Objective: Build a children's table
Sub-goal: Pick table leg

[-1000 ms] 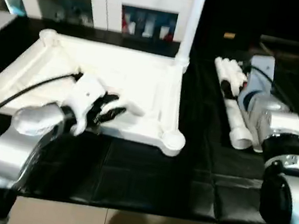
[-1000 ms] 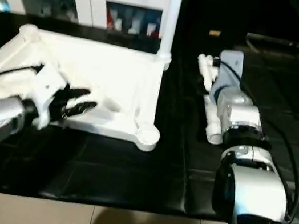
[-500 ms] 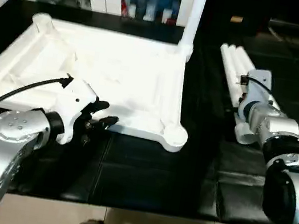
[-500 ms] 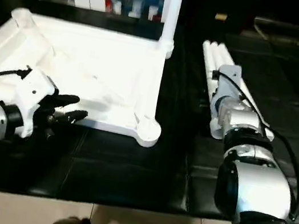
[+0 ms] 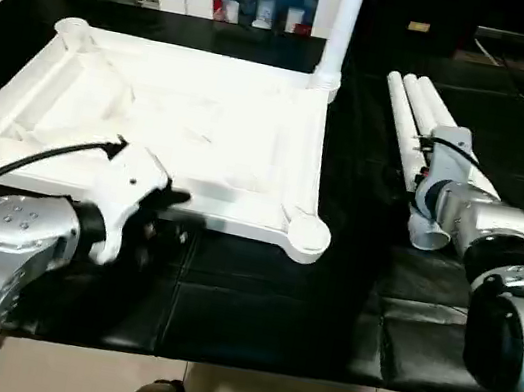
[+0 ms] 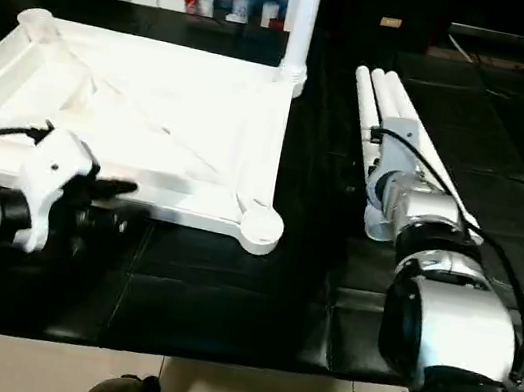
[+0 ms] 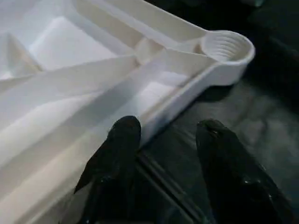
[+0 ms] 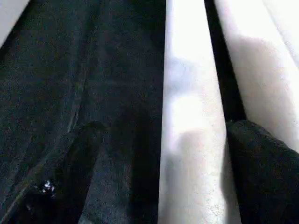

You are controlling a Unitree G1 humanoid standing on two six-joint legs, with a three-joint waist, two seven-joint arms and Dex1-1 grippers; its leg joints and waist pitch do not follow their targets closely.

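Right wrist view shows the right gripper [image 8: 161,163] with wide jaws around one leg [image 8: 189,116], so squeeze its middle; the left gripper [image 7: 163,154], half open, holds nothing.

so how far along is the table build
One leg already stands upright in the far corner socket of the upside-down tabletop. The open right gripper straddles one of three loose legs lying on the black mat. The left gripper holds nothing. Three sockets remain, including the near one.
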